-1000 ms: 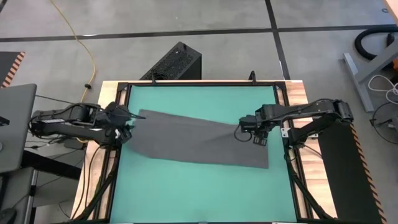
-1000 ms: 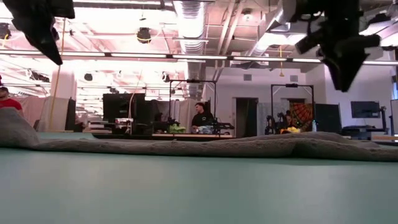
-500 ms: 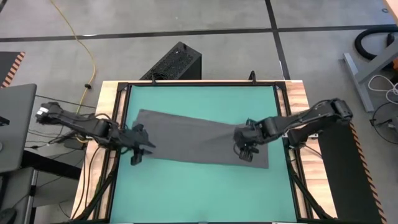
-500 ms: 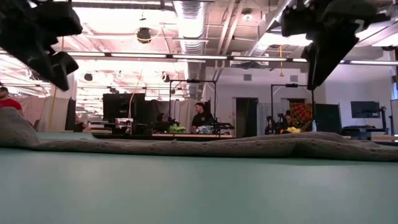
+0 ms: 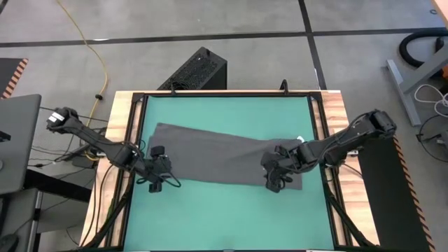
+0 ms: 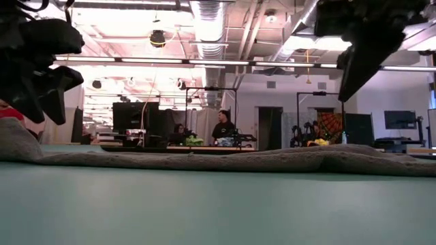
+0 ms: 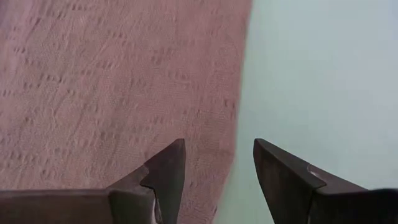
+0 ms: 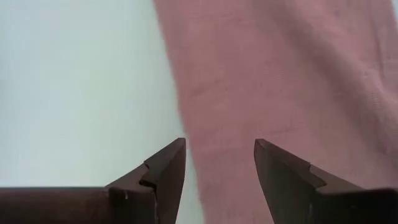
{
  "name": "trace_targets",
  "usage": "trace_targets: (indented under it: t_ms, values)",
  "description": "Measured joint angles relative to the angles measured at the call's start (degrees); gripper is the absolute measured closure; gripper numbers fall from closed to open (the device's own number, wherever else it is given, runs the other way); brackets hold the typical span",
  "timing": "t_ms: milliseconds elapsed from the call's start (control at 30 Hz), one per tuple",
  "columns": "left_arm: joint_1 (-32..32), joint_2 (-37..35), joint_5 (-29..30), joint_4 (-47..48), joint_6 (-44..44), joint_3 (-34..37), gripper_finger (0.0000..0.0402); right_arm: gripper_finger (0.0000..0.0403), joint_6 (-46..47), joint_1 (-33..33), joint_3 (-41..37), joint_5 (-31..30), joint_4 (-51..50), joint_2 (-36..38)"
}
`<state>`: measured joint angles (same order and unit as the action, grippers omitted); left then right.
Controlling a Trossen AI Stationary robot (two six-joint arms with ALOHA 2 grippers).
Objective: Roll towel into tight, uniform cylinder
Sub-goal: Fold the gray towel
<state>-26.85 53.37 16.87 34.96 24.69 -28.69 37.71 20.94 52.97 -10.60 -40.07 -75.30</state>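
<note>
The dark grey towel (image 5: 217,157) lies spread flat on the teal table (image 5: 224,217), its long side running from left to right and slanting a little. My left gripper (image 5: 155,180) is open over the towel's near left edge (image 7: 239,93). My right gripper (image 5: 274,180) is open over the towel's near edge toward its right end (image 8: 171,81). In both wrist views one finger stands over cloth and the other over bare table. In the low view both grippers (image 6: 37,88) (image 6: 361,61) hang above the towel (image 6: 272,160).
A black box (image 5: 196,70) stands on the floor beyond the table's far edge, and a large grey panel (image 5: 14,140) lies off the left side. A black frame (image 5: 334,140) rims the table. People (image 6: 221,129) sit in the room far behind.
Both grippers have gone toward the table's near edge and down, from over the towel's two ends to its near edge, tipping their fingers downward. The left gripper has also gone a little toward the right. The towel has kept its place and shape.
</note>
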Motion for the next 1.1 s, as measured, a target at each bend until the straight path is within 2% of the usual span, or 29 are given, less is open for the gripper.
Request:
trace_targets:
  t_ms: [167,367,433,533,733,900,1000,1100]
  values:
    - [-0.3,0.2,0.4,0.3,0.0,-0.3,0.0223,0.0188,1.4,3.8,0.0,-2.4,-1.7,0.0]
    - [-0.3,0.2,-1.5,1.0,-1.3,-4.2,0.0223,0.0188,9.9,9.8,0.0,-2.8,-6.9,0.0]
    - [-0.4,0.2,-1.3,3.0,-1.8,-5.7,0.0223,0.0188,11.6,12.3,0.0,-3.3,-7.2,0.0]
    - [-0.4,0.2,-1.2,8.2,-1.8,-7.2,0.0223,0.0188,12.0,15.8,0.0,-7.3,-7.3,-0.7]
    - [-0.3,0.2,-3.9,18.3,1.4,-10.5,0.0223,0.0188,4.8,20.1,-1.5,-16.8,-7.5,-3.9]
    - [1.0,0.6,-4.1,29.3,8.6,-14.5,0.0223,0.0188,-4.3,17.1,-5.1,-19.6,-6.5,-4.2]
    - [1.8,1.1,-5.9,31.2,11.3,-14.2,0.0223,0.0188,-9.7,14.8,-8.6,-19.7,-4.0,-1.7]
    - [2.4,2.6,-6.8,31.2,12.6,-12.2,0.0223,0.0188,-14.8,12.7,-12.9,-19.6,2.6,1.7]
